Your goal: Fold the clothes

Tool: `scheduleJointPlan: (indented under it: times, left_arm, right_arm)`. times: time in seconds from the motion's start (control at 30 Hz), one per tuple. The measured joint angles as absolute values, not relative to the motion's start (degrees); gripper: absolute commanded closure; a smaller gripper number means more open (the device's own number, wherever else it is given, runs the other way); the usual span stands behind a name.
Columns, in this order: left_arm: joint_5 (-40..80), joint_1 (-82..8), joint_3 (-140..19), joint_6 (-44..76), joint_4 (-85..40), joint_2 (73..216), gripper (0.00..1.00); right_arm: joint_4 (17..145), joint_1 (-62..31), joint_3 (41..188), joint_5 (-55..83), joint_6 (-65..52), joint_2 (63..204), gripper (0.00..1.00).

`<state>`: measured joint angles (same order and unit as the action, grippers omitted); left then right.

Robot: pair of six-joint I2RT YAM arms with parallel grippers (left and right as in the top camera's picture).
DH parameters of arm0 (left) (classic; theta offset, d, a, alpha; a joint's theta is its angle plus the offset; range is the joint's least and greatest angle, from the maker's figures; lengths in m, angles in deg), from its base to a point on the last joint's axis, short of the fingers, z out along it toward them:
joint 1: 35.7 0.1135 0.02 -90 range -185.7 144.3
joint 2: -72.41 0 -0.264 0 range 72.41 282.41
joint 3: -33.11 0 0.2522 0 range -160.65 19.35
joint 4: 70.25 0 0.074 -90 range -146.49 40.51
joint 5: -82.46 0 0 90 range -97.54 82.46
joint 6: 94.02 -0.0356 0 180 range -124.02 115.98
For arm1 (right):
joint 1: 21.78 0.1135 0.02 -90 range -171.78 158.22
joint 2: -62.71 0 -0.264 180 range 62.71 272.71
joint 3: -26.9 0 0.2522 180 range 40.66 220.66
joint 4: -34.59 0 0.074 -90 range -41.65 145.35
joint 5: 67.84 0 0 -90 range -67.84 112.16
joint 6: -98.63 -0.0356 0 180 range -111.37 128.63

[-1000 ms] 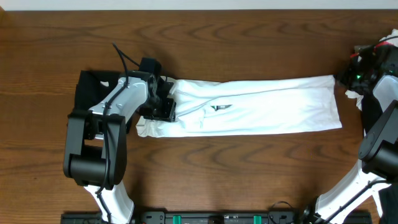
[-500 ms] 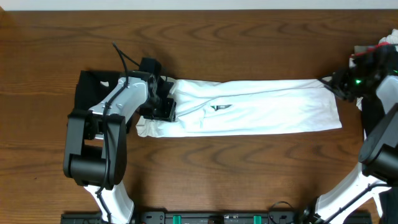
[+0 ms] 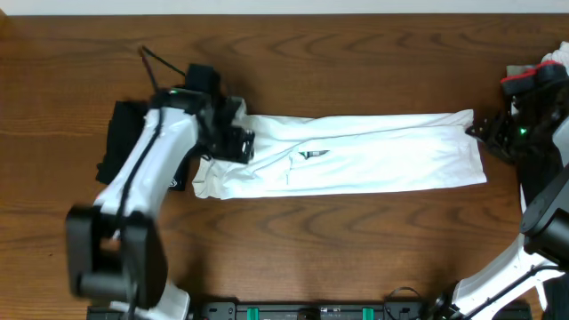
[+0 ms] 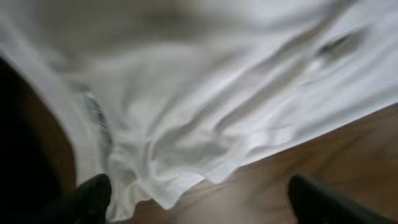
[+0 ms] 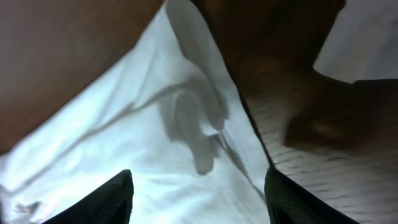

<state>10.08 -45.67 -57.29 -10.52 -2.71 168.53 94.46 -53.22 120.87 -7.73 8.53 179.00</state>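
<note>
The clothes' white T-shirt [image 3: 356, 153] lies folded into a long band across the table, with a small dark print [image 3: 313, 154] near its middle. My left gripper [image 3: 238, 142] hovers over its crumpled left end, open. In the left wrist view the black fingers [image 4: 92, 196] stand far apart over the shirt's hem [image 4: 168, 186] and the wood, holding nothing. My right gripper [image 3: 487, 133] is at the shirt's right end, open. In the right wrist view its fingertips [image 5: 96, 202] straddle the white corner [image 5: 186, 124] without pinching it.
A black garment [image 3: 120, 147] lies on the table to the left of the shirt, under the left arm. Another white piece of cloth [image 5: 364, 40] lies at the far right edge by the right arm. Bare wood [image 3: 338, 249] runs along the table's front.
The left gripper has opened, let the shirt's left end drop and risen. The right gripper moved in over the shirt's right corner and opened wider.
</note>
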Motion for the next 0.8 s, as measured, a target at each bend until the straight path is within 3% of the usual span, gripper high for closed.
scheduleJointPlan:
  times: [0.33,0.6,0.8]
  left_arm:
    - [10.1,-45.6,-59.5,-7.7,-2.6,150.7,0.01]
    - [10.1,-45.5,-59.5,-7.2,-2.7,145.6,0.01]
    - [10.1,-45.6,-59.5,-7.2,-2.6,145.8,0.01]
  right_arm:
    - [92.5,-52.8,120.9,-1.6,14.2,179.7,0.36]
    - [92.2,-50.9,122.4,-9.4,19.1,184.0,0.32]
    - [92.5,-50.5,122.7,-13.2,20.7,185.8,0.71]
